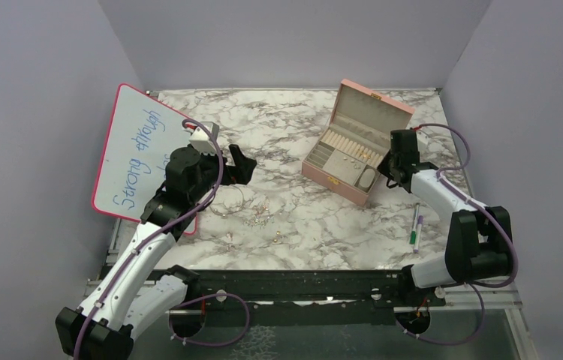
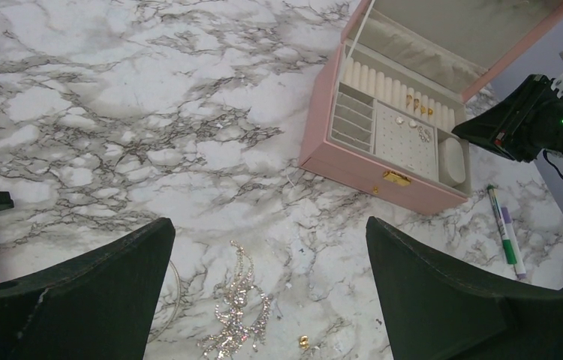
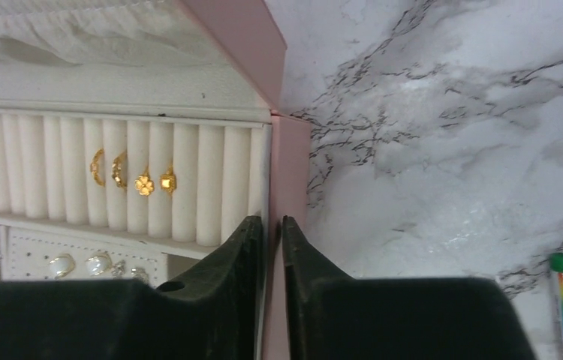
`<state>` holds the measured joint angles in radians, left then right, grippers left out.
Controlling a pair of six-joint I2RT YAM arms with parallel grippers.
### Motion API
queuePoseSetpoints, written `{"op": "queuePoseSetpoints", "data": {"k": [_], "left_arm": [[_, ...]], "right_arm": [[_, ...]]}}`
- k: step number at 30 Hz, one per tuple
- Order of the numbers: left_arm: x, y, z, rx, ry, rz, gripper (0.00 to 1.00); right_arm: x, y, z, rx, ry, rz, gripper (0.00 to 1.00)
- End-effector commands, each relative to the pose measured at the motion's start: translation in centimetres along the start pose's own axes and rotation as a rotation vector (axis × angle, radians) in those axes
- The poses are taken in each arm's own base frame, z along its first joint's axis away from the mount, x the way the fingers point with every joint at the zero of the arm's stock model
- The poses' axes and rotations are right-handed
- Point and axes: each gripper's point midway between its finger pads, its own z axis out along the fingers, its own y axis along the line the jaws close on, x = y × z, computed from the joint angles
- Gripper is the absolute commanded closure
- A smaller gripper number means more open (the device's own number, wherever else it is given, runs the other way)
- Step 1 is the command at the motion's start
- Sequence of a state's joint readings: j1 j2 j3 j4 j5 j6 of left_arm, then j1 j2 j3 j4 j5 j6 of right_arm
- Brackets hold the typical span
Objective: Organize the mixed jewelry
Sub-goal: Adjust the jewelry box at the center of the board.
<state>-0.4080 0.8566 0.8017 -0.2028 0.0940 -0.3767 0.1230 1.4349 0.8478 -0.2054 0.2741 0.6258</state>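
1. loose jewelry [image 1: 257, 214]: scattered on the marble table [image 1: 263, 127], left of centre, well apart from the pink jewelry box [image 1: 357, 146].
2. pieces made out in the left wrist view: a rhinestone strand [image 2: 237, 311], a thin hoop [image 2: 176, 289] partly hidden by the left finger, and a small gold piece [image 2: 303, 342] at the lower edge.
3. rhinestone strand, long axis: laid roughly along the gripper's reach and across the line between the fingers, so a closing would be made over its narrow width.
4. left gripper [image 2: 269, 232]: fingers spread wide and nothing held. it hangs above the table, with the strand between the fingers but on the wrist side of the tips.
5. nearer arm: the left is judged the one to pick. a short draw back and a descent are called for.
6. already stored: gold rings [image 3: 132, 178] are seated in the ring rolls, and earrings [image 3: 76, 264] on the pad below them.
7. right gripper [image 3: 272, 225]: fingers drawn almost together, apparently pinched on the box's side wall and far from the loose pieces.
8. non-task: a marker pen [image 1: 416, 225] beside the box, and a whiteboard [image 1: 132, 150] at the left.
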Motion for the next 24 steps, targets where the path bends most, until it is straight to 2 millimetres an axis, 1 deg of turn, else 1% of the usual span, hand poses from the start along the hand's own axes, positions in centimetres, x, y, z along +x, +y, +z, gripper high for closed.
{"op": "queuePoseSetpoints", "data": {"k": [1, 3, 6, 9, 11, 14, 16, 20, 24], "left_arm": [[-0.4, -0.7, 0.0, 0.036, -0.018, -0.002, 0.01], [-0.3, -0.7, 0.0, 0.035, -0.016, -0.007, 0.01], [0.0, -0.6, 0.2, 0.031, -0.008, -0.022, 0.01], [0.3, -1.0, 0.6, 0.053, 0.009, -0.03, 0.01], [0.4, -1.2, 0.8, 0.064, 0.022, -0.032, 0.01], [0.6, -1.3, 1.0, 0.065, 0.033, -0.046, 0.01], [0.9, -1.3, 1.2, 0.069, 0.043, -0.054, 0.01], [1.7, -1.1, 1.5, 0.066, 0.065, -0.073, 0.01], [2.2, -1.1, 1.5, 0.068, 0.081, -0.075, 0.01]], "right_arm": [[-0.6, 0.9, 0.4, -0.053, -0.008, -0.049, 0.85], [-0.5, 1.8, 0.2, -0.12, 0.002, -0.106, 0.91], [0.2, 4.8, -0.1, -0.308, 0.037, -0.252, 0.98], [0.7, 7.0, 0.0, -0.432, 0.074, -0.328, 0.99], [0.9, 8.3, -0.4, -0.52, 0.088, -0.373, 0.99], [1.1, 9.7, -0.9, -0.613, 0.096, -0.418, 0.99], [1.5, 10.3, -1.3, -0.662, 0.105, -0.442, 0.99], [2.0, 10.3, -1.6, -0.701, 0.109, -0.499, 0.99], [1.7, 10.2, -1.9, -0.709, 0.097, -0.562, 0.98]]}}
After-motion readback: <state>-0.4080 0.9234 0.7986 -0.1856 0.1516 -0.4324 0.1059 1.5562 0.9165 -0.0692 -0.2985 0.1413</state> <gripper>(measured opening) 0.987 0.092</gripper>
